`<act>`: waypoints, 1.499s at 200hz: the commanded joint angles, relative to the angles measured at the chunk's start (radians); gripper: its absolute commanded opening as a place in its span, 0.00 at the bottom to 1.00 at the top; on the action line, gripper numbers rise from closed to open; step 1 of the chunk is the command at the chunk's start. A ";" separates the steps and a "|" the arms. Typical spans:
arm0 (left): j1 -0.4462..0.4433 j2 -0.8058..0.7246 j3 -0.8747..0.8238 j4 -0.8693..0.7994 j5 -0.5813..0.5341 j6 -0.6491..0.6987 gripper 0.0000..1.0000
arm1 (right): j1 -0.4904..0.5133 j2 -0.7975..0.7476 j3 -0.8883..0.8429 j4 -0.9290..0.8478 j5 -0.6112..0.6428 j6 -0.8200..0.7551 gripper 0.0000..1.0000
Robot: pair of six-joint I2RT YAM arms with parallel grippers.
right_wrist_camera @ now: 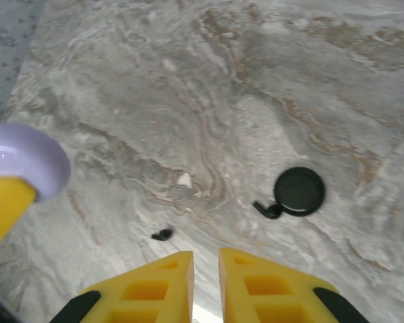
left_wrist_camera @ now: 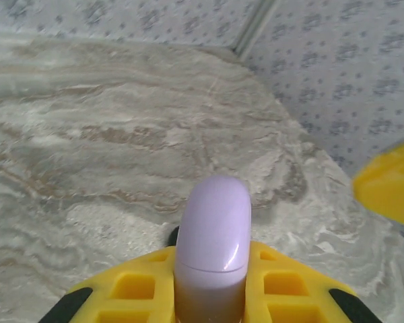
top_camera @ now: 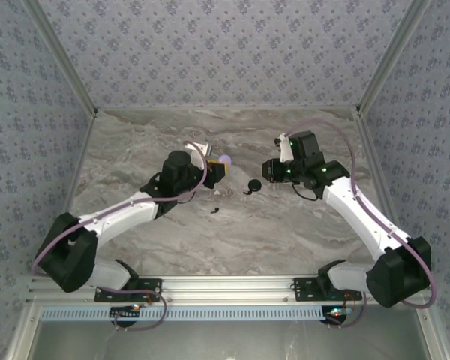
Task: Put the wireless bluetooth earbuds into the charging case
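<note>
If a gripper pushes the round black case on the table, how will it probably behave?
The black case lies flat like a disc, so it would probably slide, not roll. It looks smooth, so fingers may slip. The black earbud touching its edge would likely get pushed along.

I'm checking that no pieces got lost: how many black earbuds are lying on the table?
2: one black earbud touching the round black case, another black earbud lying alone nearer the arms. Others may be hidden.
</note>
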State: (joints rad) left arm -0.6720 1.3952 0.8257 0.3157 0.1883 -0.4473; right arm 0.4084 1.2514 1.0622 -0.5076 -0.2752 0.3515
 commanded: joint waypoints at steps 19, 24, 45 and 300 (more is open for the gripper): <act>0.023 0.088 0.160 -0.224 -0.060 -0.020 0.12 | -0.017 -0.049 -0.051 -0.051 0.040 0.016 0.19; 0.025 0.105 0.178 -0.242 -0.059 -0.016 0.12 | -0.019 -0.053 -0.058 -0.051 0.039 0.018 0.19; 0.043 0.179 0.274 -0.337 -0.055 -0.006 0.12 | -0.024 -0.056 -0.074 -0.049 0.035 0.025 0.19; 0.143 0.951 1.030 -0.514 0.146 -0.081 0.11 | -0.023 0.023 -0.076 -0.050 0.019 0.082 0.21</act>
State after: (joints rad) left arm -0.5430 2.3005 1.7832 -0.1646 0.3035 -0.5091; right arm 0.3901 1.2663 0.9653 -0.5358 -0.2535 0.4152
